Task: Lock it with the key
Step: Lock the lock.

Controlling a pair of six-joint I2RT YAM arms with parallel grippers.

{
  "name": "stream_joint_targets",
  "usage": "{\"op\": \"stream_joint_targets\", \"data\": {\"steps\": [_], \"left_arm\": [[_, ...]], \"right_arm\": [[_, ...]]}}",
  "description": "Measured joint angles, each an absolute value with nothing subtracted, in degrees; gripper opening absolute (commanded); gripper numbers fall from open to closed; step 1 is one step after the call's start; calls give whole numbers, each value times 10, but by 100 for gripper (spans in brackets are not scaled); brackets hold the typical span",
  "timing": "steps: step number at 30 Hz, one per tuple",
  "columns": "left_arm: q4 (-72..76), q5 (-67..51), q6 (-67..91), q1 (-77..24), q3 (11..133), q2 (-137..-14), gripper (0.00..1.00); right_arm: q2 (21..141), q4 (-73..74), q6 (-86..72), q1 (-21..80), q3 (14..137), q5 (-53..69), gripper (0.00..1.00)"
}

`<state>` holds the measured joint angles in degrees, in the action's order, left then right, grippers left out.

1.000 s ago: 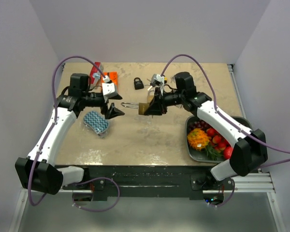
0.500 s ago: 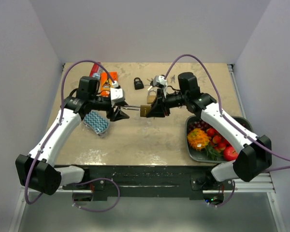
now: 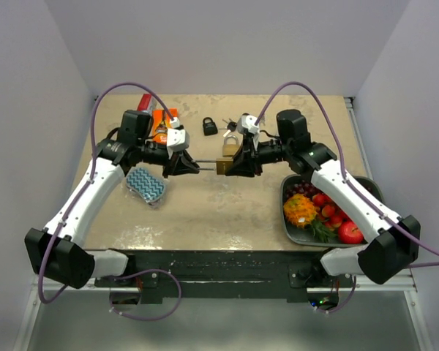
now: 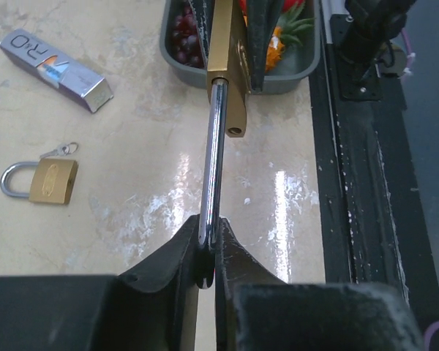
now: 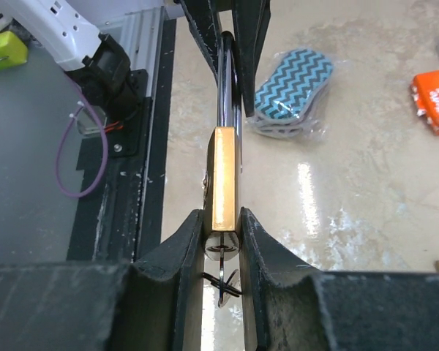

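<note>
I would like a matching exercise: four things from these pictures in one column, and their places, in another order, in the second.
1. open brass padlock
2. black padlock
3. zigzag pouch
4. fruit tray

A. table's near right corner
B. far middle of the table
C. raised off the table
D. table's left half

Pairs: 1-C, 2-B, 3-D, 4-A

From above and behind, one camera looks down over the whole worktop [image 3: 205, 212]. The wrist cameras face each other, close, sharing the padlock [image 5: 224, 175].
</note>
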<state>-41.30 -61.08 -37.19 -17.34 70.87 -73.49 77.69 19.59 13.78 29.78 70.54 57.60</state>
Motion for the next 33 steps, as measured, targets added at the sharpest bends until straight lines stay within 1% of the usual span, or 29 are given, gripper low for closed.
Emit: {"op": "stream_joint_targets", "data": {"steps": [4, 10, 19, 33], "left_arm": [[-449, -637, -384, -175, 745, -758, 0], [-450, -639, -359, -179, 749, -763, 0], [-370, -599, -255, -200, 698, -718, 0], [-295, -551, -166, -223, 658, -715, 0]], "right_arm": [[762, 193, 159, 297, 706, 568, 0], [762, 204, 191, 297, 712, 566, 0], [766, 218, 195, 307, 718, 562, 0], [791, 220, 179, 320, 720, 527, 0]]}}
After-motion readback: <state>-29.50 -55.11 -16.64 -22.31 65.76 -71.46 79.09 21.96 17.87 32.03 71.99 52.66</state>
